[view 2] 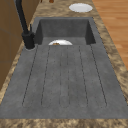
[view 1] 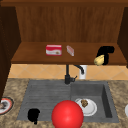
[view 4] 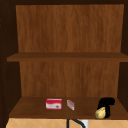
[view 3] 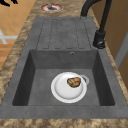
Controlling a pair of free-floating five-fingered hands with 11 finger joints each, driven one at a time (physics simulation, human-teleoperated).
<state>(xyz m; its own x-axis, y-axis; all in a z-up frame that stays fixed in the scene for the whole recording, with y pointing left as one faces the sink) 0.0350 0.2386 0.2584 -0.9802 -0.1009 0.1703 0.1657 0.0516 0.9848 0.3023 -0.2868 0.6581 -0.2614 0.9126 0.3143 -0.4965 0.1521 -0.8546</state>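
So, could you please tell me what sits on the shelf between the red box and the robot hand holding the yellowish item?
A small pinkish packet stands between the red box and the right robot hand, in the front and upper views.

On the shelf [view 1: 32, 56], a box [view 1: 53, 49] lies left of the robot hand [view 1: 105, 53]; a plate [view 3: 62, 91] sits in the sink [view 3: 40, 75].

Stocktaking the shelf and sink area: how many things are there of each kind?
Boxes on the shelf: 2, a red one and a small one
Yellowish item, held by the right hand: 1
Plates: 3
Red ball: 1
Brown food on the sink plate: 1
Total: 8
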